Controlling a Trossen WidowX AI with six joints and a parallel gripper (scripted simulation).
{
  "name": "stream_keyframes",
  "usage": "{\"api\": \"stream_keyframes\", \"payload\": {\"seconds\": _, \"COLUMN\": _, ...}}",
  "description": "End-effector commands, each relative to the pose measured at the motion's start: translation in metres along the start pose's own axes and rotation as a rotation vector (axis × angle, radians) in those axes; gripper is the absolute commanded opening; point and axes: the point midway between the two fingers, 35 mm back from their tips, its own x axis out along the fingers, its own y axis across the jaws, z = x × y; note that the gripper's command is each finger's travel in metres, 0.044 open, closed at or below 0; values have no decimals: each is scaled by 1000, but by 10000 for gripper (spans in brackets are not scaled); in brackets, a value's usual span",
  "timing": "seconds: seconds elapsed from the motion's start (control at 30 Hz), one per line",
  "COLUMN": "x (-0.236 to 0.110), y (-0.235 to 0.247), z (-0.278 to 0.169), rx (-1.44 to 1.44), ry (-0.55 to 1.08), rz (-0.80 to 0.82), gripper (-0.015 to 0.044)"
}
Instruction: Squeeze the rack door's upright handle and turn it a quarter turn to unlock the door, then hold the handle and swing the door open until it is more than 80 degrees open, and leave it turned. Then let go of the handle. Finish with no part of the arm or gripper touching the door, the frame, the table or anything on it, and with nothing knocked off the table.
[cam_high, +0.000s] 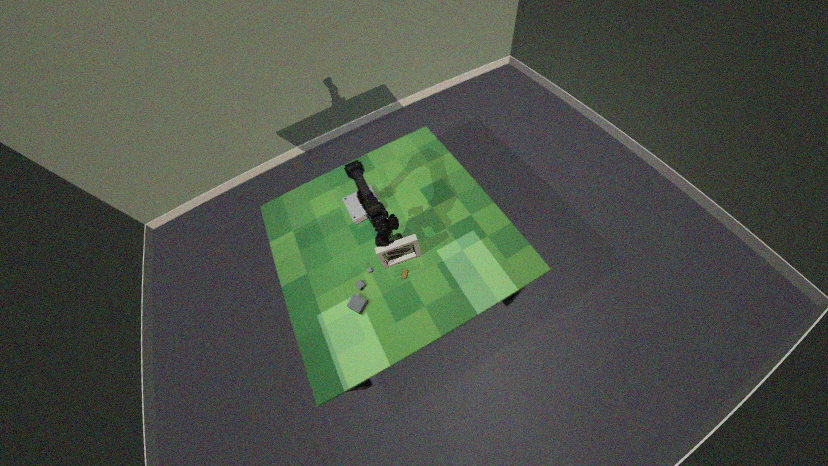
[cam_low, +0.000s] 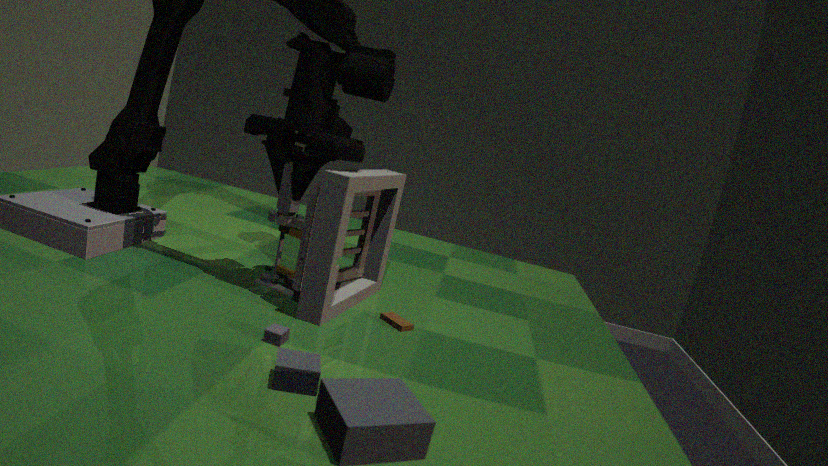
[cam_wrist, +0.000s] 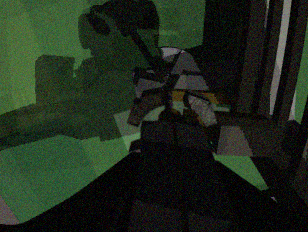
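My gripper (cam_low: 288, 184) (cam_wrist: 173, 167) points down on the arm's side of the rack, its fingers shut on the door's upright handle (cam_low: 286, 199). The pale rack frame (cam_high: 381, 258) (cam_low: 317, 254) stands upright on the green table (cam_high: 417, 315) (cam_low: 486, 370). The barred door (cam_low: 352, 233) shows through the frame's opening. Orange parts (cam_low: 285, 270) show between handle and frame. The door looks near the frame; I cannot tell whether it is slightly ajar. The handle's exact turn is unclear, as the fingers and dark shadow hide much of it.
Several things lie beyond the rack: an orange block (cam_high: 405, 273) (cam_low: 396, 321), a small grey cube (cam_high: 369, 270) (cam_low: 276, 334), a medium grey block (cam_high: 360, 284) (cam_low: 297, 370) and a large grey block (cam_high: 357, 303) (cam_low: 379, 416). The arm's pale base (cam_high: 354, 209) (cam_low: 63, 222) is behind the gripper.
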Motion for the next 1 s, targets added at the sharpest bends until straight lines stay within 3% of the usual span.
{"api": "stream_keyframes", "payload": {"seconds": 0.0, "x": -1, "y": 4, "z": 2, "rx": 94, "ry": -7, "rz": -14, "gripper": 27}}
{"api": "stream_keyframes", "payload": {"seconds": 0.97, "x": 0, "y": 52, "z": 31, "rx": 545, "ry": -12, "rz": -7, "gripper": 27}}
